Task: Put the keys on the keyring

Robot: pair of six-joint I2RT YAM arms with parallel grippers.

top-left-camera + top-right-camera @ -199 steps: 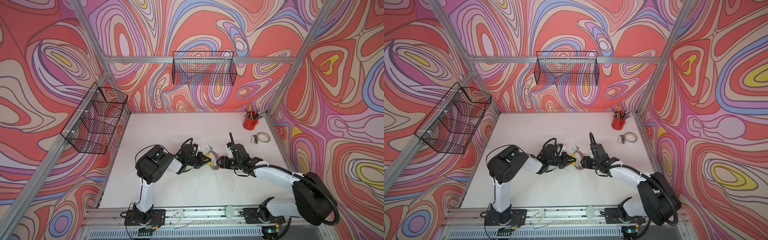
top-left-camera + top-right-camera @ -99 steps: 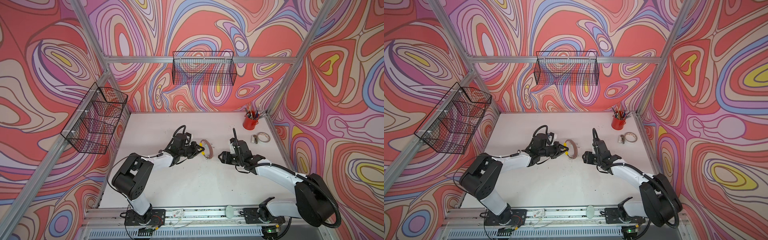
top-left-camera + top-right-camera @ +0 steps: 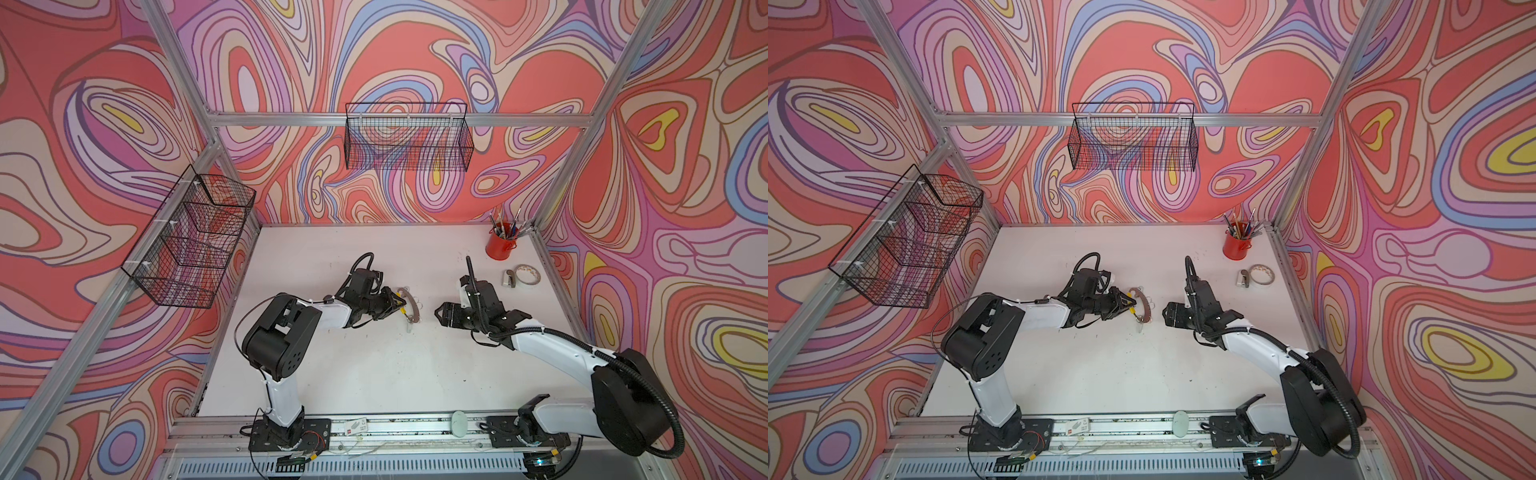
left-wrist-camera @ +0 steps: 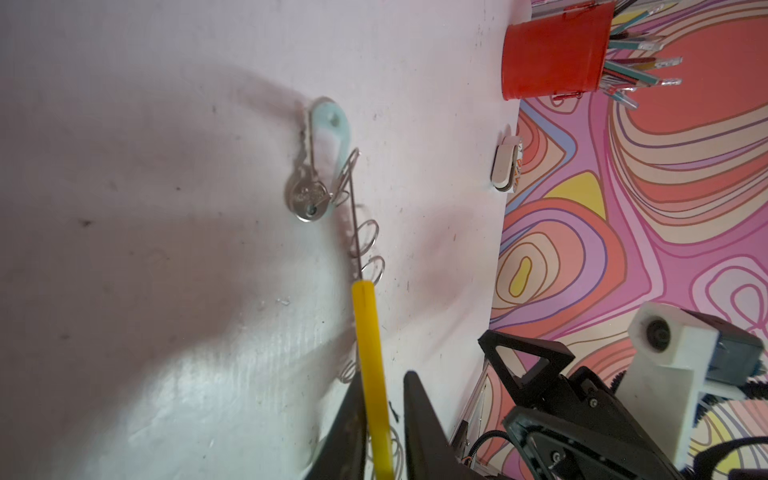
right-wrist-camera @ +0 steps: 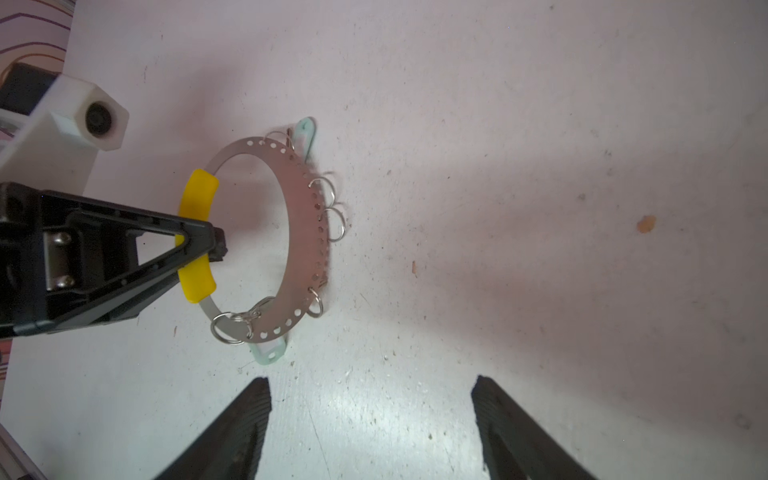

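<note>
Black left pincer point(image 4: 384, 384) slightly apart astride yellow sleeve point(image 5: 198, 195) of flat grey metal keyring point(image 3: 413, 307), centre frame, silver keys point(image 4: 307, 195) with pale tags point(image 5: 270, 353) at its rim, right pincer point(image 5: 370, 382) wide apart, red cup point(image 3: 500, 246) upper right holding pens point(image 3: 505, 227)

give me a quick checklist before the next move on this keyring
1. right claw open, empty: ok
2. left claw clamped on keyring at yellow sleeve: not ok, gap beside one finger
3. key hooked onto keyring: ok
4. other tag hooked on too: ok
5. table between claws free of tape roll: ok
</note>
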